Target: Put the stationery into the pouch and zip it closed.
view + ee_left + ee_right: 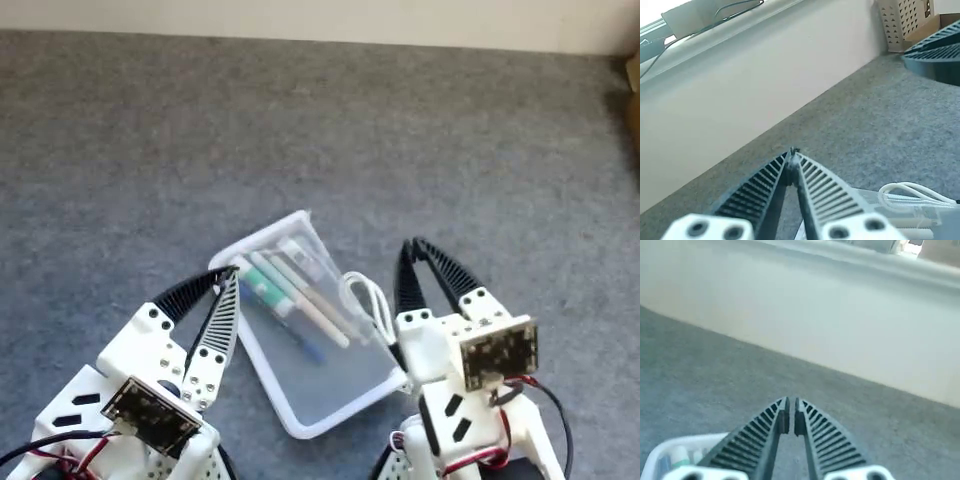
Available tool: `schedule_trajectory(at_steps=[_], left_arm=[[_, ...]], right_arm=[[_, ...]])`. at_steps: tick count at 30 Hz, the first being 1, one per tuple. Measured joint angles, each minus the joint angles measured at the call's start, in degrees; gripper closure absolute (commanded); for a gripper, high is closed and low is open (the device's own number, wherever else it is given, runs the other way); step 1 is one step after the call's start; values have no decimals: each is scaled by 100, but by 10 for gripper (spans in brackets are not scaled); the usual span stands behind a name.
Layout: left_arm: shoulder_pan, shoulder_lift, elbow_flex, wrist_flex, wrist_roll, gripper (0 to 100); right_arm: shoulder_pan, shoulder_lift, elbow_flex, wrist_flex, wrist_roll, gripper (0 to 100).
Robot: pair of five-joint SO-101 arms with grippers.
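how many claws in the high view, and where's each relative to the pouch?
2. Left claw: tip at the pouch's corner on that arm's side. Right claw: beside the pouch's opposite edge, tip over the carpet. None looks hidden.

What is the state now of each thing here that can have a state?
pouch: lying flat on the carpet; zip state unclear.
pens: inside the pouch, side by side.
white cord loop: lying at the pouch's edge.
left gripper: shut, tips at a pouch corner.
right gripper: shut, beside the pouch.
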Motion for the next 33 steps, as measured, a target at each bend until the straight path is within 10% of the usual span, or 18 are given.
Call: schedule_trajectory(at_steps=[9,33], left_arm=[[-53,0,0,62,0,993],[-2734,0,2514,141,0,993]], right_arm=[[0,0,-26,-123,0,971],[1073,0,3147,105,-844,975]])
